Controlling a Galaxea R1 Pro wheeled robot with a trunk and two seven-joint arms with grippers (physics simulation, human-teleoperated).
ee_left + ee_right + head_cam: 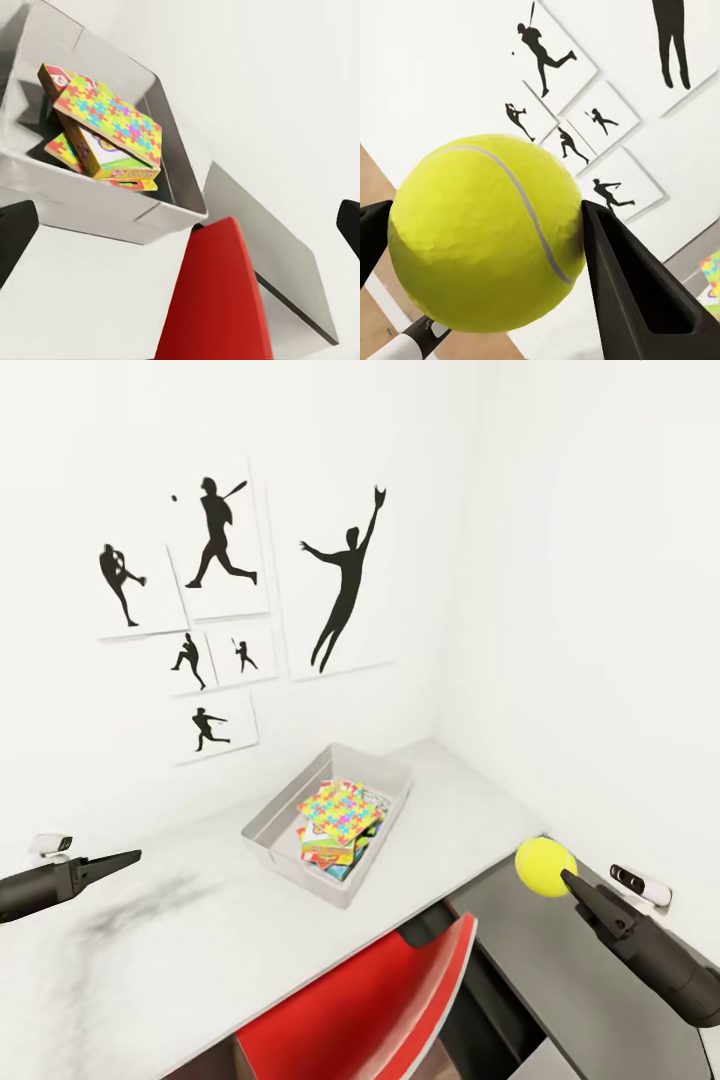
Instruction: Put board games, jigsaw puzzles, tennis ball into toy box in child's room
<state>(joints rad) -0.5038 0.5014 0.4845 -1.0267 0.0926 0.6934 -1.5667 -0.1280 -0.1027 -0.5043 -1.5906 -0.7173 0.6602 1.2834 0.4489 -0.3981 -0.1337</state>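
The tennis ball (pixel 545 866) is yellow-green and hangs above the dark grey part of the table (pixel 560 980), right of the toy box. My right gripper (pixel 562 877) is shut on it, and its black fingers (pixel 622 277) press the tennis ball (pixel 484 232) from both sides. The light grey toy box (pixel 285 855) stands on the light table top near the wall. A multicoloured jigsaw puzzle (pixel 342 810) lies tilted on top of colourful board games (pixel 330 853) inside it. My left gripper (pixel 128 857) is open and holds nothing, left of the toy box (pixel 90 206).
A red chair (pixel 370 1000) is tucked under the table's front edge, below the toy box. Small white cameras sit on my two arms at the far left (pixel 52 844) and far right (pixel 640 884). Black sports silhouette prints (pixel 215 535) hang on the white wall.
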